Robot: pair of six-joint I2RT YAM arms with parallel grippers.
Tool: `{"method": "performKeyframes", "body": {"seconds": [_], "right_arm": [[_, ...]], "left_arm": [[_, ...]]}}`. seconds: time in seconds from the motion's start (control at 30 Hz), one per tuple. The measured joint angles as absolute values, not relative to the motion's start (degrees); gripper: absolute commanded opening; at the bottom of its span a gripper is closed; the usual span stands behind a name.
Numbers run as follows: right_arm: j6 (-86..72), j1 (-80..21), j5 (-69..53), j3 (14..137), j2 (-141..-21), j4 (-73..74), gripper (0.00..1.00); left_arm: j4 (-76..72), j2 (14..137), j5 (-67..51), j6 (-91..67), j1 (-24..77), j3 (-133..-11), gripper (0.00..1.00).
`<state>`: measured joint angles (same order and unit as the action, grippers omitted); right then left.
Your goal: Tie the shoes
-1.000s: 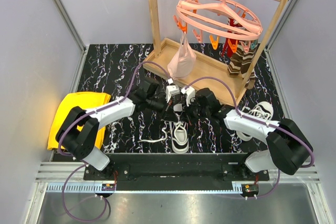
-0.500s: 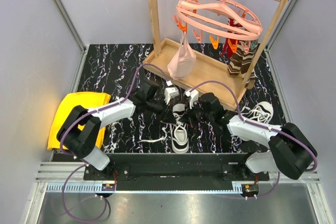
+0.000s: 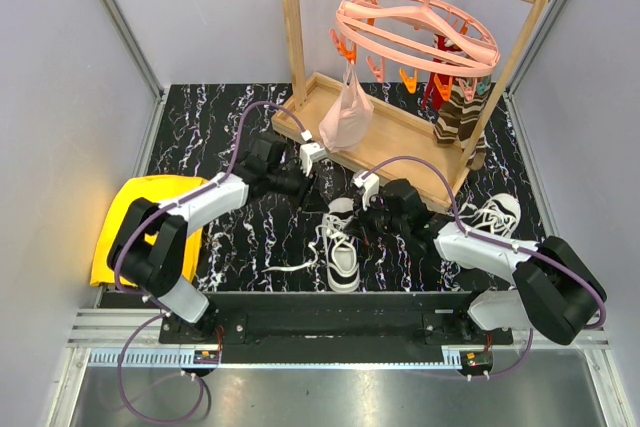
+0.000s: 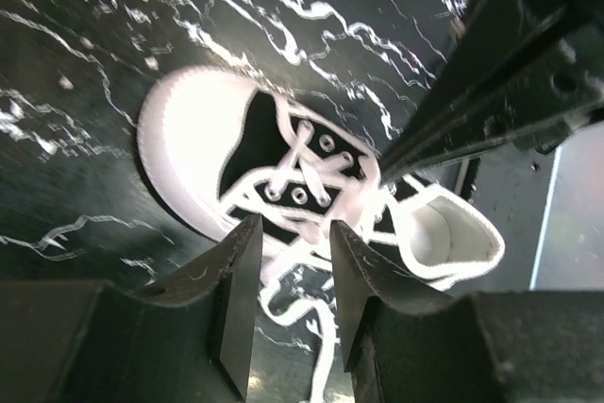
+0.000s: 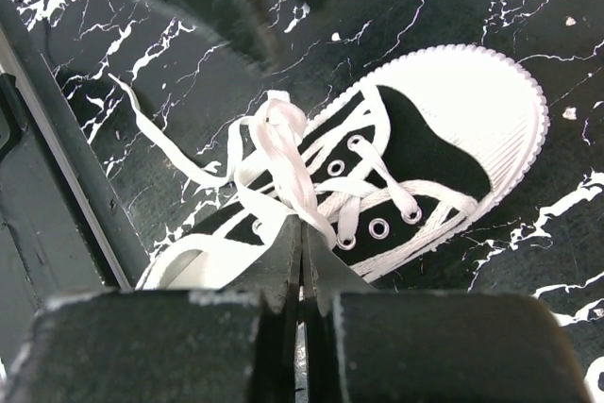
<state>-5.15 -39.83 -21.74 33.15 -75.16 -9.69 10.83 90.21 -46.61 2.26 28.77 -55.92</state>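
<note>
With right gripper (image 5: 302,247) pinched on the white lace (image 5: 281,153) and left gripper (image 4: 288,252) parted and empty over the sneaker (image 4: 193,139), draw taut slowly without dragging it

Near centre of table (image 3: 200,117): one sneaker (image 3: 342,252). Well right: second sneaker (image 3: 492,215). Behind both: wooden rack (image 3: 410,142). Far left: cloth (image 3: 150,217).

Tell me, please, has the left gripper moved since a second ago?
Yes. The left gripper has drawn back from the sneaker, toward the wooden rack's base.
</note>
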Motion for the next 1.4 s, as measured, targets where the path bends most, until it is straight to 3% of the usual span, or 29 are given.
{"method": "performKeyframes", "body": {"seconds": [0.33,1.4], "right_arm": [[-4.3,-39.8,-21.8,32.8,-74.7,-9.7,0.00],[-3.7,-39.8,-21.5,32.8,-74.8,-9.6,0.00]], "left_arm": [[11.9,99.0,-45.4,3.6,29.0,-62.1,0.35],[19.7,102.1,-54.1,8.6,32.9,-65.3,0.52]]}}
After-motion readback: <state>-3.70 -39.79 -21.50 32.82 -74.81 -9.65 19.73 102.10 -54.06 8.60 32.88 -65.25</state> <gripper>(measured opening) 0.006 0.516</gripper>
